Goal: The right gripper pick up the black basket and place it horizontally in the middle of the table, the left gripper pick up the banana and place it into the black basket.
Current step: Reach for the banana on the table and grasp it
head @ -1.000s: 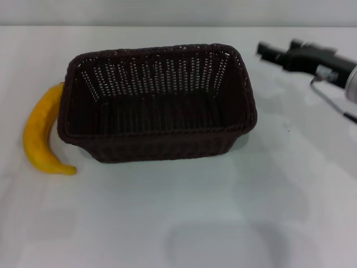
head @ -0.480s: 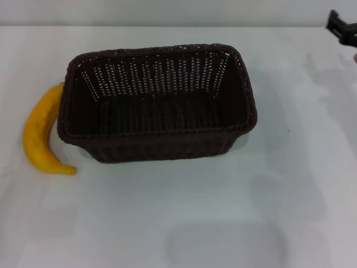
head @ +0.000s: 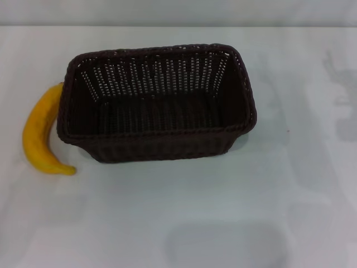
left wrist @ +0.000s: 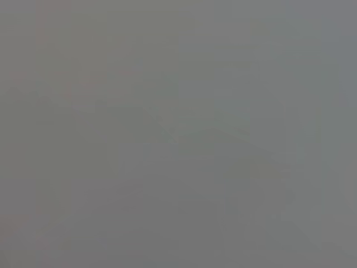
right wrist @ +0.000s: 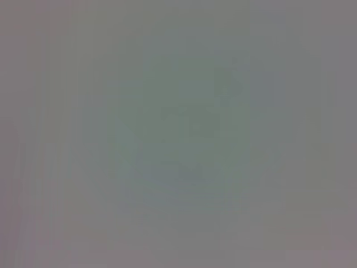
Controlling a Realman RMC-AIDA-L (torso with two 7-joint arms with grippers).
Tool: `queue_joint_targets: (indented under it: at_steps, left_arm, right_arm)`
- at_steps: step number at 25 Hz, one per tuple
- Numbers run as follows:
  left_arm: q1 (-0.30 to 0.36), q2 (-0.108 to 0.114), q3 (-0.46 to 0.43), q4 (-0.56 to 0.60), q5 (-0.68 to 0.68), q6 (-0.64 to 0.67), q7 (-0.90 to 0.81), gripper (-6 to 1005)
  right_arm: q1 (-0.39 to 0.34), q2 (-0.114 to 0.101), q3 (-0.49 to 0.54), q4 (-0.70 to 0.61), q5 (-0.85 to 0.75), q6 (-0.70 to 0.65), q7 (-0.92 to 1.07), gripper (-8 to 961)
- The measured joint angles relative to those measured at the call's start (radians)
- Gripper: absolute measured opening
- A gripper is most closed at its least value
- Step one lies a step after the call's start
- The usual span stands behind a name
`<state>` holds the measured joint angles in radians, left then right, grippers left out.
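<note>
The black basket (head: 156, 103) stands upright on the white table (head: 223, 212), its long side running left to right, a little left of the middle in the head view. Nothing lies inside it. The banana (head: 39, 134) rests on the table against the basket's left end, curved, with its tip toward the near side. Neither gripper shows in the head view. Both wrist views are a plain grey blur with nothing to make out.
The table's far edge (head: 178, 26) meets a grey wall. Faint shadows lie on the table at the right and near the front.
The right gripper, which was beside the basket's far right corner, has pulled away to the right and left the view. Basket and banana have not moved.
</note>
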<state>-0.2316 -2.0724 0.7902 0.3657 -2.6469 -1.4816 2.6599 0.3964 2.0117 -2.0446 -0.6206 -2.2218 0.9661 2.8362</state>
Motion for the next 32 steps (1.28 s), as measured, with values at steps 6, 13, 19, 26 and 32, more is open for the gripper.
queue_joint_targets:
  at_steps: [6,13,19,26,32]
  left_arm:
    - [0.008,0.004,0.003,0.093,0.023,0.097,-0.125,832]
    - [0.089,0.006,0.000,0.399,0.353,0.300,-0.522,832]
    - [0.141,-0.004,0.002,0.694,0.759,0.382,-0.865,832]
    - [0.135,0.000,0.006,0.963,1.311,0.378,-1.435,832]
    - [0.111,0.002,0.029,1.054,1.605,0.329,-1.755,832]
  right_arm:
    - [-0.011,-0.001,-0.007,0.025,-0.114,0.016,-0.001,814]
    - [-0.020,-0.001,-0.004,0.032,-0.118,0.013,0.000,815]
    - [-0.015,-0.001,-0.005,0.036,-0.116,0.000,0.000,815]
    - [-0.013,-0.001,-0.003,0.027,-0.115,-0.007,0.002,815]
    - [-0.015,-0.003,-0.008,0.015,-0.118,-0.007,0.003,814]
